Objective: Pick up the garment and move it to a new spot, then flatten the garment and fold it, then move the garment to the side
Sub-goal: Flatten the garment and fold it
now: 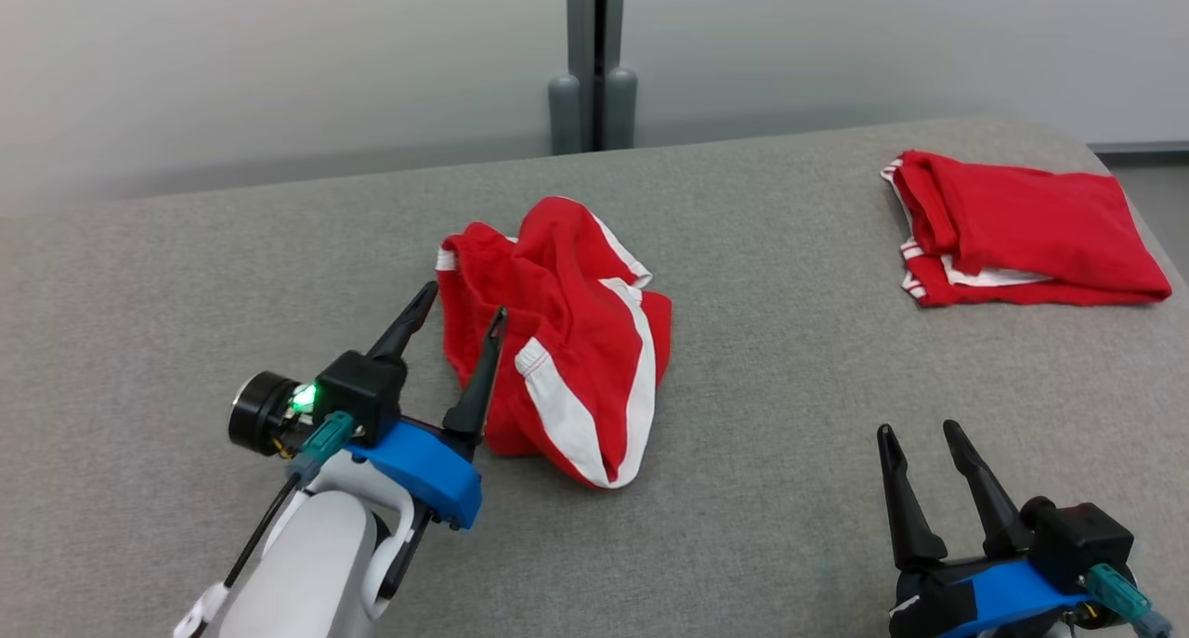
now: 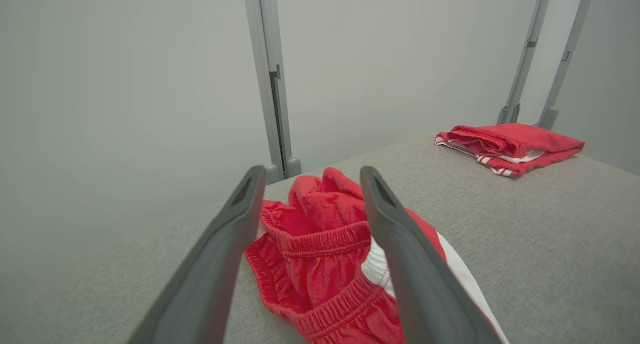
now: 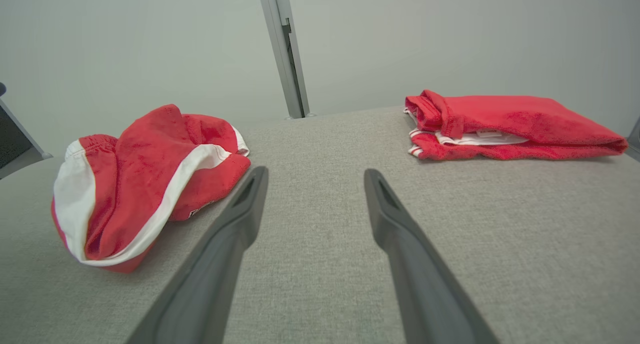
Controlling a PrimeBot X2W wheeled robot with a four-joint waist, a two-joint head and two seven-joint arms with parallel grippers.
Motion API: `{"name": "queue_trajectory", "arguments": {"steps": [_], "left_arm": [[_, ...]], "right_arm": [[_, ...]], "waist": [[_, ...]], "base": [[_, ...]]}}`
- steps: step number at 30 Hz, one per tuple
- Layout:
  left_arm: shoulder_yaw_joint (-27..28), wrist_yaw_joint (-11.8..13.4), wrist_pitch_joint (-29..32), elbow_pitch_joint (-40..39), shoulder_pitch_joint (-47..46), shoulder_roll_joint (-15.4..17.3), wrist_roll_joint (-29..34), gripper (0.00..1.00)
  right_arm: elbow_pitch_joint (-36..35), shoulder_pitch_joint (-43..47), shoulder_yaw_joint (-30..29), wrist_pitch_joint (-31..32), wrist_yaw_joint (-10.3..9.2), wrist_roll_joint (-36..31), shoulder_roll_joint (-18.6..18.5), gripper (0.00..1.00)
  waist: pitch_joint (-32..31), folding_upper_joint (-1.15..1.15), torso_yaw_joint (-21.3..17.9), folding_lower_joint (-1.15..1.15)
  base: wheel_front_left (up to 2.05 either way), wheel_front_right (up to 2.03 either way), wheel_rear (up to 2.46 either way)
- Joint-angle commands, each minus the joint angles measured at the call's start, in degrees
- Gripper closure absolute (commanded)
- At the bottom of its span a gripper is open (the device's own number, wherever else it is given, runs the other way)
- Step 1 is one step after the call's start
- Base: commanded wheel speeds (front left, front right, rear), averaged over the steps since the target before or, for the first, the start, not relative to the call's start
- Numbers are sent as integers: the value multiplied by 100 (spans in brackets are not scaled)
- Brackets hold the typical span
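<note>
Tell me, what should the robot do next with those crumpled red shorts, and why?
Probably lower the left claw and close it on the crumpled red cloth shorts with white stripes: its open fingers frame the elastic waistband, gripping nothing yet.

No text, brand, number or sign can be read anywhere. The nearest thing to lettering is a small dark tag (image 3: 196, 213) at the lower hem of the crumpled red garment (image 3: 150, 179), seen from the right wrist; its pale marks are too small and blurred to make out
</note>
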Motion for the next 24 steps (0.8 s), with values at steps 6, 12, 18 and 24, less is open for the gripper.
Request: {"name": "queue_trajectory", "arguments": {"steps": [6, 12, 18, 24], "left_arm": [[-1023, -6, 340, 361, -471, 355, -576, 0], [-1648, -6, 663, 758, -700, 542, -1076, 0], [-2138, -6, 846, 1193, -930, 535, -1496, 100], [-2033, 80, 280, 1486, -976, 501, -1681, 100]], "right_arm": [[89, -172, 16, -96, 1, 37, -14, 0], [163, -295, 82, -132, 1, 56, -14, 0], [213, -341, 95, -169, 1, 81, -14, 0], [221, -200, -52, -193, 1, 98, -12, 0]], "waist": [[211, 0, -199, 0], [315, 0, -321, 0], [344, 0, -394, 0], [275, 0, -242, 0]], "base": [[0, 0, 0], [0, 0, 0], [0, 0, 0], [0, 0, 0]]}}
